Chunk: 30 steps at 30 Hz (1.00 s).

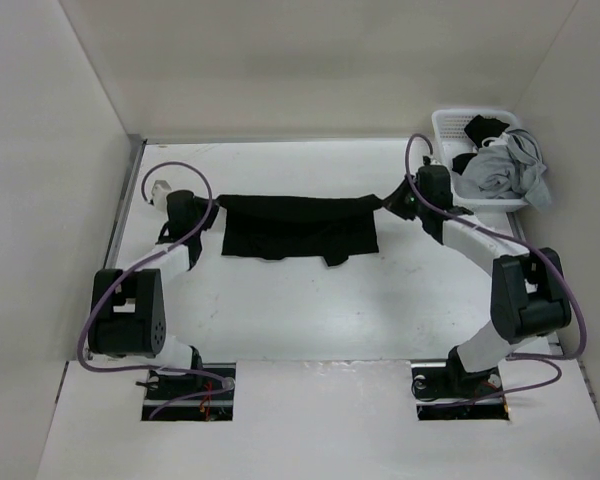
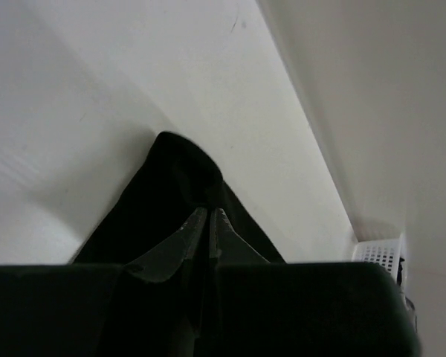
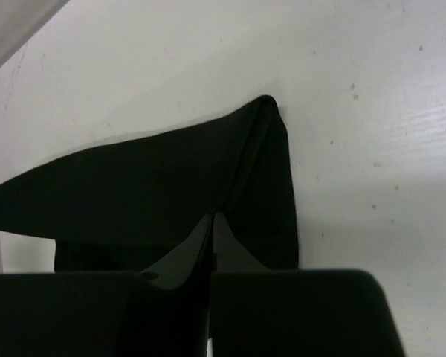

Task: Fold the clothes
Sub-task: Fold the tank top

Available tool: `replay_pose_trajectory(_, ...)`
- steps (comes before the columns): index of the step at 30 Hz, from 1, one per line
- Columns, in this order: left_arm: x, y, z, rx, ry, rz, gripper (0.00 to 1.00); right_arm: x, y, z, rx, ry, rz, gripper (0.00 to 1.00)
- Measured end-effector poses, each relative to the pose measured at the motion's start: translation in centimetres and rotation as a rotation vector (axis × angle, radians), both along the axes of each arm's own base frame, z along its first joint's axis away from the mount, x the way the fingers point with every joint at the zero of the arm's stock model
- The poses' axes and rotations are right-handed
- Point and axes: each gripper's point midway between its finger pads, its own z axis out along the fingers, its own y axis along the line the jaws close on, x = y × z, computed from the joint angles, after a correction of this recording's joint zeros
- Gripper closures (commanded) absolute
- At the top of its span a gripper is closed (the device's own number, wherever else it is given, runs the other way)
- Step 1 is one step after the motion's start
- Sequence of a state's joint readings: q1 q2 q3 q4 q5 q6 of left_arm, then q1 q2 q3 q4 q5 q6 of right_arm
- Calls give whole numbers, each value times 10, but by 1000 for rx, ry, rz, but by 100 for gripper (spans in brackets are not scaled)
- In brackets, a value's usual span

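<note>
Arm bases: the arm bases (image 1: 458, 372) sit at the near edge of the desk (image 1: 310, 320), one on each side, and a purple cable (image 1: 558, 270) loops along each arm.
Left hand: the left hand (image 1: 206, 206) has its fingers pressed together on the left upper corner of the black garment (image 1: 300, 225). In its wrist view, black cloth is nipped between the fingertips (image 2: 197, 221) and rises just beyond them to a rounded peak.
Right hand: the right hand (image 1: 390, 203) is clamped tight on the garment's right upper corner. In its wrist view the cloth is gathered into a crease at the fingertips and fans out beyond them over the white desk.
Black garment: it is stretched between the two hands, its top edge running from one to the other. The body spreads on the desk on the near side of that edge. A small flap sticks out of the near hem, closer to the right hand.
Basket: the white mesh basket (image 1: 445, 125) stands beyond the right hand and to its right, in the far right corner of the desk. It holds a grey cloth (image 1: 510, 165) that spills over its rim, and a dark piece (image 1: 480, 128).
Walls: white walls (image 1: 310, 70) stand beyond both hands and along either side.
</note>
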State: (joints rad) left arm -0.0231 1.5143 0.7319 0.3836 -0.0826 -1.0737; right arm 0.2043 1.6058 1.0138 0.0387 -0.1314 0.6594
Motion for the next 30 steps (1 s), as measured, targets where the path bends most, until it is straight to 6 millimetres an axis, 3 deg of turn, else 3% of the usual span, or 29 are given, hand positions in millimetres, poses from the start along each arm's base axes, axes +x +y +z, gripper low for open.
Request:
replay_pose_trajectory(6,-45,2,-29,-20,44,-10,98,-29,-6,-20,10,23,-9,100)
replay_pose_trajectory(15,-89,14,-23,-37,-19,-8,98,-82,-3,-53,19,75,-3,100)
replay_pose_trajectory(20,-115,11,-54,-52,41,-33,95,-109,-1,-82,7,140,-6,100)
replay_pose_trajectory(23,-132,10,-73,-60,82,-42,89,-122,-2,-99,1,189,-14,88)
replay_pose_trajectory(26,-145,15,-88,-64,122,-29,76,-129,-5,-108,-1,215,-27,66)
replay_pose_trajectory(30,-148,26,-88,-70,122,1,71,-125,-3,-96,14,173,-27,47)
